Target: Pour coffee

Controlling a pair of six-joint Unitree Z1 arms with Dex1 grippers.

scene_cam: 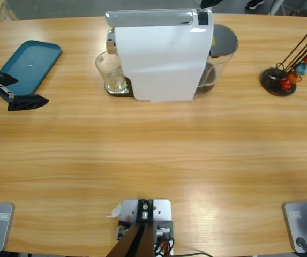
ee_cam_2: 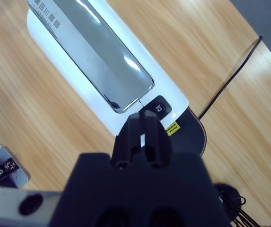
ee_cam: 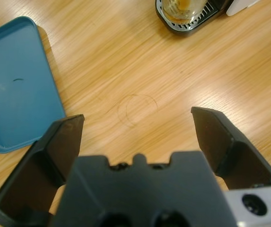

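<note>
- The left gripper (ee_cam: 137,118) hovers above bare wood with its two black jaws spread wide and nothing between them; in the high view it enters from the left edge (scene_cam: 22,99), just beside the teal tray (scene_cam: 27,64).
- The right gripper (ee_cam_2: 142,125) hangs over the top of the coffee machine (ee_cam_2: 97,71), its jaws pressed together into a narrow point, gripping nothing. They point at the small black button (ee_cam_2: 158,108) at the end of the machine's silver lid; whether they touch it cannot be told.
- In the high view only a dark scrap of the right arm shows at the top edge above the machine (scene_cam: 161,53).
- The clear glass tumbler (scene_cam: 110,72) sits empty on the machine's drip tray (ee_cam: 187,23), at the machine's left side in the high view.
- The left wrist view cuts the tumbler off at the top edge, so only its base shows.
- The wooden table (scene_cam: 153,155) is long and pale-grained; a faint ring mark (ee_cam: 137,109) lies ahead of the left jaws.
- Well apart to the right stands a capsule holder (scene_cam: 279,80), black rods bearing coloured round capsules; the rods run out of frame.
- A black cable (ee_cam_2: 234,71) crosses the table beyond the machine.
- Beyond the table's far edge is grey floor; little else of the room shows.
</note>
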